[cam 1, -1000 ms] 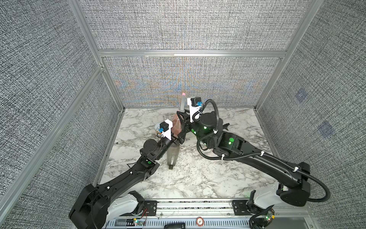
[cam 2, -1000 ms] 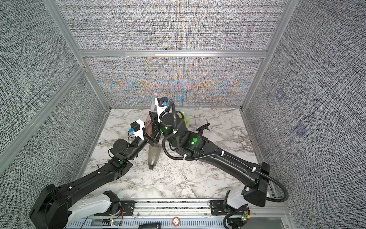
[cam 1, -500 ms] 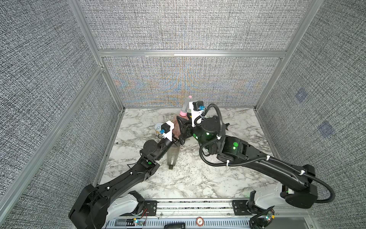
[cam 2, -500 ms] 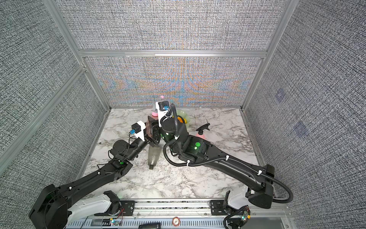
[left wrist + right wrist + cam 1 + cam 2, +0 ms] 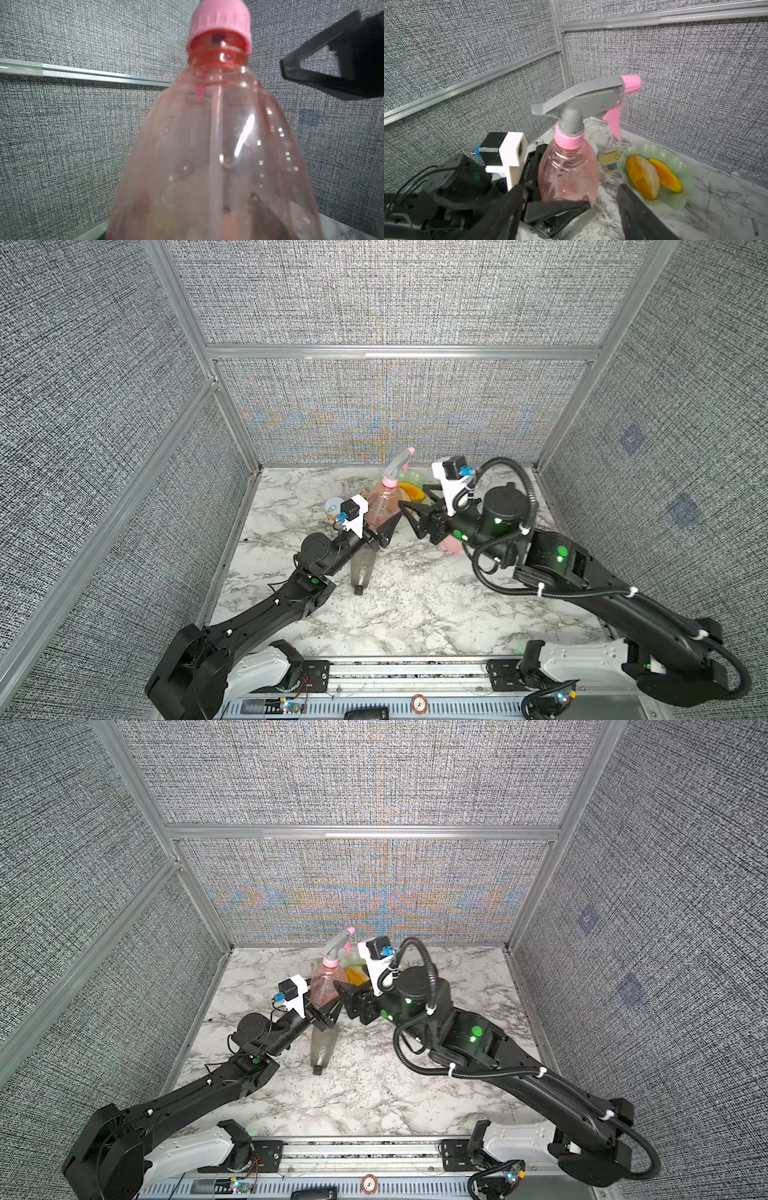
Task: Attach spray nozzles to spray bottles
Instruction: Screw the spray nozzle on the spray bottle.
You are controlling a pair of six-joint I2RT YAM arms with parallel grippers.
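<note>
The clear pink spray bottle (image 5: pixel 382 506) (image 5: pixel 218 155) is held upright above the table, my left gripper (image 5: pixel 384 531) (image 5: pixel 326 1017) shut on its lower body. The grey-and-pink spray nozzle (image 5: pixel 397 464) (image 5: pixel 583 99) sits on its neck, and its dip tube shows inside. My right gripper (image 5: pixel 413 497) (image 5: pixel 570 185) stands open just right of the bottle, holding nothing. A smoky grey bottle (image 5: pixel 362 568) (image 5: pixel 323 1048) lies on the table under the left arm. A pastel pink bottle (image 5: pixel 451 546) is mostly hidden beneath the right gripper.
A pale green plate (image 5: pixel 675 166) with orange fruit pieces stands at the back behind the bottle. A small tin (image 5: pixel 609 160) lies beside it, and a round can (image 5: pixel 333 506) sits behind the left wrist. Fabric walls close in the back and sides.
My right gripper has opened, let go of the grey-and-pink nozzle, and drawn back down to the right. The left gripper still holds the pink bottle in place.
</note>
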